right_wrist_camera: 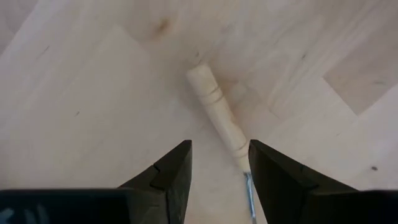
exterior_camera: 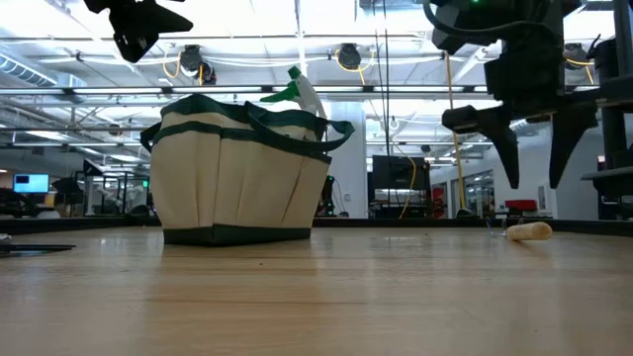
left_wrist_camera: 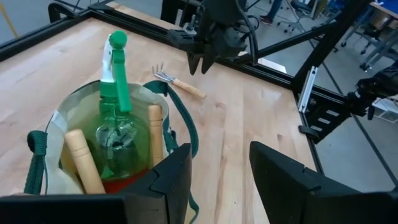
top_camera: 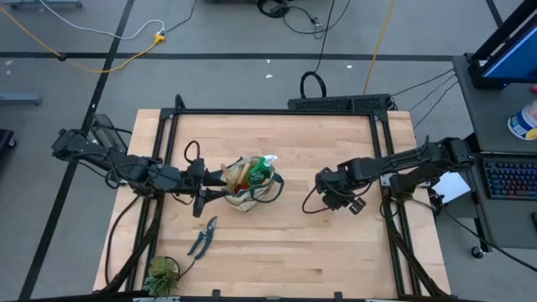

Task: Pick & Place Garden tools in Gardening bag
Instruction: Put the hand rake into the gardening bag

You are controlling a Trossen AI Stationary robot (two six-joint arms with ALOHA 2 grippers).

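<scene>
Fingers of the right gripper (right_wrist_camera: 219, 171) are spread above the wooden-handled metal rake (right_wrist_camera: 219, 118) lying on the table's right half. The round beige canvas bag (top_camera: 247, 186), mid-table, is loaded with tools; the left gripper (left_wrist_camera: 219, 177) is held open, empty, beside it.

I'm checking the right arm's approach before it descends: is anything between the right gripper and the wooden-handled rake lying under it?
Nothing visible. The right gripper hangs open directly over the rake's wooden handle, which lies alone on bare table. The gardening bag stands well off to the side.
</scene>
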